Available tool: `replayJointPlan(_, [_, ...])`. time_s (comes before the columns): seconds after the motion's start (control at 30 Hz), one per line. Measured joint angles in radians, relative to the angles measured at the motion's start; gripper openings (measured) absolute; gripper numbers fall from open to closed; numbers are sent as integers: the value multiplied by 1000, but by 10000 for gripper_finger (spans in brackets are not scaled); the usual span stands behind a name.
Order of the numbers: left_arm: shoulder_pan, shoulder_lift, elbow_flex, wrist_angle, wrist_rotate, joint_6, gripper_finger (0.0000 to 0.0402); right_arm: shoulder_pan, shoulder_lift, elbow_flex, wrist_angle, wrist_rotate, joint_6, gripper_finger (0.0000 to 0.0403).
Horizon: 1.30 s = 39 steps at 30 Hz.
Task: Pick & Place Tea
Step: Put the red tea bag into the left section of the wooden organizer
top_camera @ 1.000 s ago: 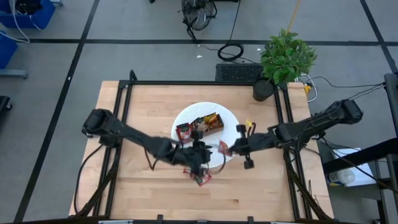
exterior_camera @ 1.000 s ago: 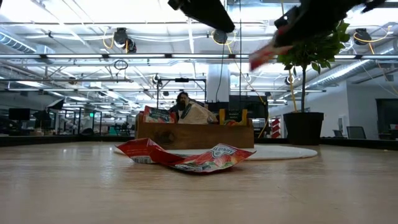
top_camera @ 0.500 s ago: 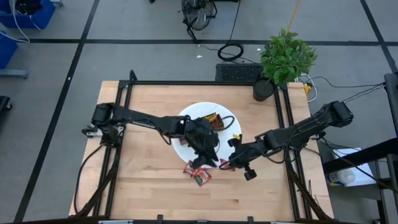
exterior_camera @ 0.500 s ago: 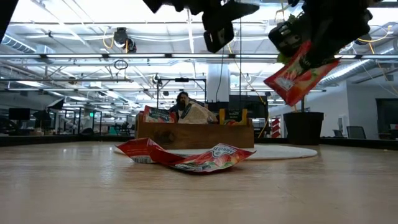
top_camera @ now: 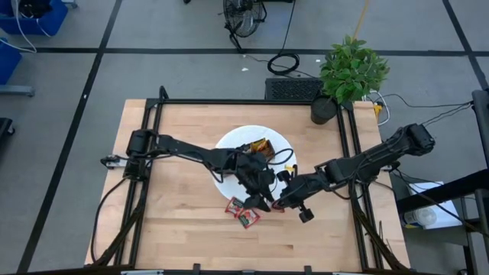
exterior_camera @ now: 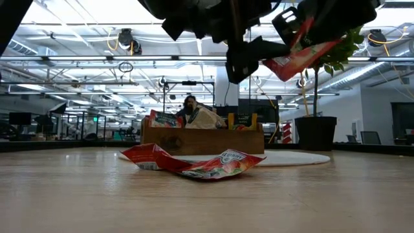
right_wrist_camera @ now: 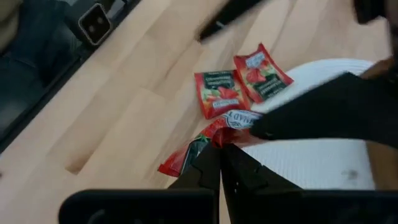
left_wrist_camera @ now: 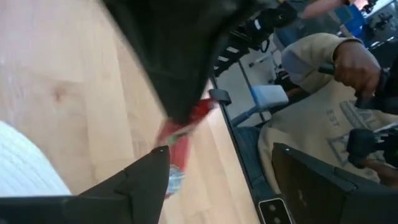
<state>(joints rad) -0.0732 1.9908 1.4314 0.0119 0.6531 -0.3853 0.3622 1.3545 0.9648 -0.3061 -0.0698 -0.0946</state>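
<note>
My right gripper [top_camera: 281, 200] hangs above the table's near middle, shut on a red tea sachet [right_wrist_camera: 208, 140]. My left gripper [top_camera: 263, 197] stands open right beside it; in the left wrist view its fingers [left_wrist_camera: 155, 171] flank that sachet [left_wrist_camera: 180, 137]. Two more red sachets [top_camera: 235, 205] [top_camera: 247, 220] lie flat on the wood below, the farther one partly under the other. Behind them the wooden tray [top_camera: 262, 145] with more tea stands on a white plate [top_camera: 229, 149]. My right gripper pinches the red sachet between its two shut fingers [right_wrist_camera: 214, 163], at the sachet's lower edge [right_wrist_camera: 214, 144], about halfway along. The fingers slant down from the table's right. The sachet is lifted clear of the table and sticks out crumpled on both sides of the fingers. My left gripper has one fingertip [right_wrist_camera: 258, 127] right at the sachet's printed end [right_wrist_camera: 239, 118]; I cannot tell whether it touches.
A potted plant [top_camera: 348, 72] stands at the table's far right corner. A person in a beige top [left_wrist_camera: 323, 124] sits beyond the table's edge. A black frame [top_camera: 153, 153] runs round the table. Bare wood lies on the left and at the near edge.
My left gripper has moved toward the table's right, over to the right gripper, rolling about its own line and opening wide. My right gripper has come a little toward the near edge with the red sachet, which first swung down and now lies more level.
</note>
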Motion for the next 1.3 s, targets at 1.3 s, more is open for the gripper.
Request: replayJointPlan(1.3, [-40,-8,0,87,-36,94,189,-5,34,-1,139,-119,-32,0])
